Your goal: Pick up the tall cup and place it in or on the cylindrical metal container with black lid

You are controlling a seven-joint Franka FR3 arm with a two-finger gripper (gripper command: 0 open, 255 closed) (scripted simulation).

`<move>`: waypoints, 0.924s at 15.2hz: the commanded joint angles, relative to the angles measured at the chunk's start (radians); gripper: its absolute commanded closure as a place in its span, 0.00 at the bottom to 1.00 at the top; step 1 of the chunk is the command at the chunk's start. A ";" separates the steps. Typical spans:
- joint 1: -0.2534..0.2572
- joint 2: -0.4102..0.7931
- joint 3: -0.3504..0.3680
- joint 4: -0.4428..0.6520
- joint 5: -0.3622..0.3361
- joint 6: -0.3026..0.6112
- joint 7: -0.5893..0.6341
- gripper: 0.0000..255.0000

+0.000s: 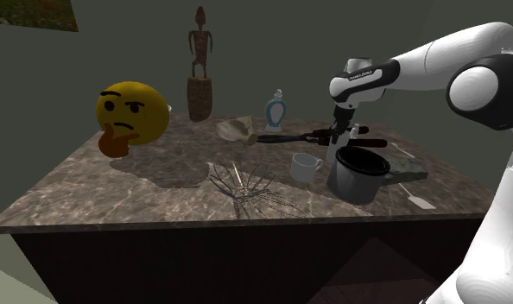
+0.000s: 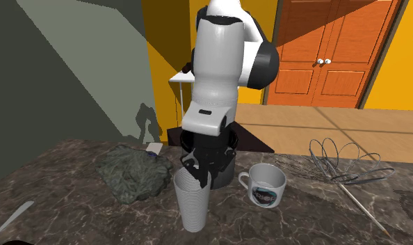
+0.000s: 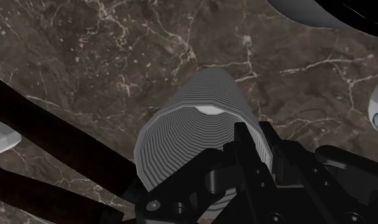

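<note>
The tall cup (image 2: 192,203), pale grey and ribbed, stands upright on the dark marble counter (image 2: 73,216) in the second exterior view. My black gripper (image 2: 198,178) comes down on its rim, shut on the cup's wall. In the wrist view one finger sits inside the tall cup (image 3: 188,127) and one outside, so the gripper (image 3: 252,137) pinches the rim. The cylindrical metal container (image 1: 360,175), dark with a black rim, stands on the counter (image 1: 117,194) just in front of the gripper (image 1: 341,140) in the shoulder view. Behind the cup, the arm partly hides the container (image 2: 229,170).
A white mug (image 1: 305,167) (image 2: 265,186) stands beside the container, a wire whisk (image 1: 246,183) (image 2: 337,163) past it. A crumpled cloth (image 2: 134,172) lies on the cup's other side. A yellow emoji figure (image 1: 129,115), a wooden statue (image 1: 199,65) and a soap bottle (image 1: 275,110) stand further off.
</note>
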 commanded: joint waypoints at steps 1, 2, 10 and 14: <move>0.001 -0.007 -0.001 0.011 -0.003 -0.017 0.001 1.00; 0.001 -0.011 -0.001 0.020 -0.004 -0.030 0.001 1.00; 0.002 -0.032 -0.004 0.101 -0.011 -0.131 0.001 1.00; 0.001 -0.037 -0.004 0.148 -0.013 -0.183 0.000 1.00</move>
